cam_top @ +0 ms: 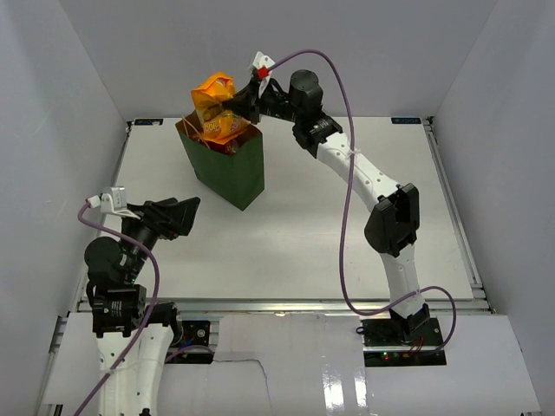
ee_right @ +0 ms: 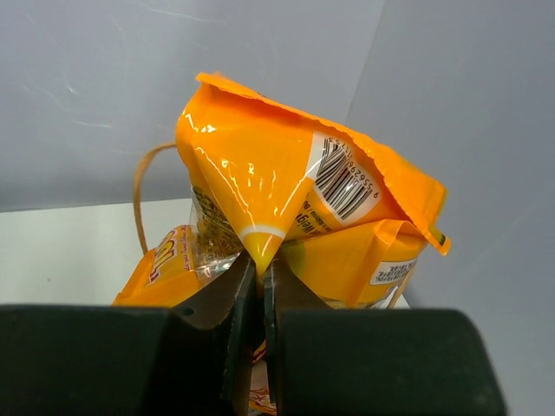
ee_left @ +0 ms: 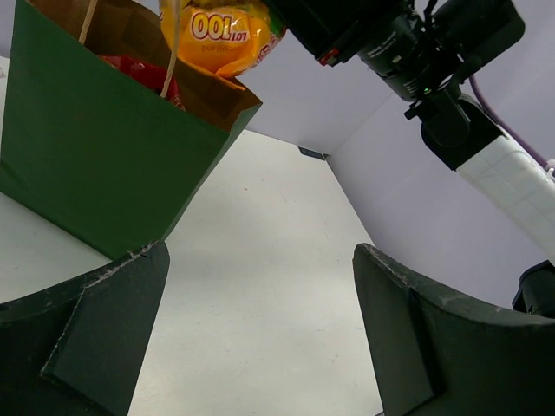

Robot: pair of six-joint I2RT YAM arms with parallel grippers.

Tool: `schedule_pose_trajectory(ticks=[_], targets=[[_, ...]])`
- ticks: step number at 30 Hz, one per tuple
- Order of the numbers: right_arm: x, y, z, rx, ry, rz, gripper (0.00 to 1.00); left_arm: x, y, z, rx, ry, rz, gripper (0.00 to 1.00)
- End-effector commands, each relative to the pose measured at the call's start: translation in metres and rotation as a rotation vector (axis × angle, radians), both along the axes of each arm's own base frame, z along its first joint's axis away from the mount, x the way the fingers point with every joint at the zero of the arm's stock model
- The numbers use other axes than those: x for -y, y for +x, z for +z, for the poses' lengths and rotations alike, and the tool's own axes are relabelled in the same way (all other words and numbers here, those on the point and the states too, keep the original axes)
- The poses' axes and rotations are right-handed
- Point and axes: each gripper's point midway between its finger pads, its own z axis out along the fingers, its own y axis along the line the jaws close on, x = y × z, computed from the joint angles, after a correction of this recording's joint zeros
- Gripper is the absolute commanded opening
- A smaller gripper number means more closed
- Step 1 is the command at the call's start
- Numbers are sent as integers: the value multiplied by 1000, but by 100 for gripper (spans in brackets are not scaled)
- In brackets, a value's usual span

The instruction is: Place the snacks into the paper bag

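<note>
The dark green paper bag [cam_top: 225, 169] stands upright at the back left of the table; it also shows in the left wrist view [ee_left: 95, 165]. My right gripper [cam_top: 234, 106] is shut on the large orange bag [cam_top: 214, 97], pinching a fold of it [ee_right: 260, 247] just above the paper bag's mouth. The orange bag [ee_left: 224, 35] sticks partly out of the top. A red packet [ee_left: 139, 74] lies inside the paper bag. My left gripper [cam_top: 189, 212] is open and empty, high over the table, in front of and left of the paper bag. Its fingers [ee_left: 408, 329] frame bare table.
A string handle [ee_right: 139, 186] arcs beside the orange bag. The right arm [cam_top: 381, 199] and its purple cable [cam_top: 347, 199] reach across the right half of the table. White walls close in the back and sides.
</note>
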Motion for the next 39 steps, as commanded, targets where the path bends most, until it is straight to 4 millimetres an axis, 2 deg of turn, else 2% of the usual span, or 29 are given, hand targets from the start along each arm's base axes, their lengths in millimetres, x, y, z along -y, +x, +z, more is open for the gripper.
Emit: schedule_pose_trajectory(ticks=[1, 3, 6, 8, 11, 12, 14, 15, 17, 18, 20, 21, 22, 23, 24, 25, 26, 27, 29, 30, 31, 32, 35, 39], targets=[[9, 0, 43, 173, 87, -69, 11, 0, -4, 1, 12, 9, 1, 98], [9, 2, 35, 178, 68, -73, 17, 0, -5, 3, 17, 13, 3, 98], [3, -3, 22, 171, 25, -60, 42, -1, -7, 3, 20, 13, 5, 98], [2, -6, 18, 158, 7, -49, 49, -1, -8, 5, 26, 13, 5, 98], [8, -11, 30, 159, 1, -50, 59, 0, -9, 6, 29, 19, 3, 98], [13, -18, 47, 178, 13, -52, 63, 0, -9, 7, 29, 24, 0, 98], [20, -22, 50, 156, -13, -54, 69, 1, -9, 8, 31, 37, -4, 98], [32, -27, 60, 159, -16, -64, 79, 1, -8, 8, 26, 42, -10, 98], [47, -35, 56, 104, -32, -48, 99, 2, -8, 8, 28, 55, -14, 98], [70, -33, 43, 45, -45, -79, 90, 3, -7, 8, 27, 60, -21, 98], [93, -36, 29, -87, -25, -106, 90, 4, -6, 4, 20, 68, -30, 98], [120, -36, 31, -96, -29, -126, 90, 5, -6, 3, 18, 72, -40, 98], [131, -36, 1, -162, -76, -120, 90, 6, -4, -1, 7, 75, -45, 98], [156, -25, -10, -182, -100, -175, 90, 7, -3, -3, 2, 78, -51, 98], [175, -30, -24, -240, -146, -221, 90, 8, -2, -5, -1, 80, -62, 98], [190, -26, -51, -287, -198, -271, 90, 9, -1, -7, -8, 81, -68, 98], [218, -12, -69, -314, -239, -401, 90, 10, 2, -12, -23, 88, -74, 98], [237, -13, -74, -306, -269, -474, 90, 10, 3, -13, -28, 90, -80, 98], [278, -14, -128, -405, -390, -640, 90, 11, 8, -20, -50, 100, -88, 98], [301, -18, -129, -409, -400, -717, 90, 11, 9, -21, -54, 104, -91, 98], [317, -21, -141, -440, -420, -778, 90, 11, 11, -24, -64, 107, -92, 98], [343, -30, -151, -465, -432, -864, 90, 11, 13, -28, -71, 116, -92, 98], [375, -51, -158, -477, -423, -971, 90, 9, 19, -37, -95, 128, -87, 98], [401, -67, -162, -473, -416, -1089, 90, 9, 25, -44, -117, 142, -92, 98]])
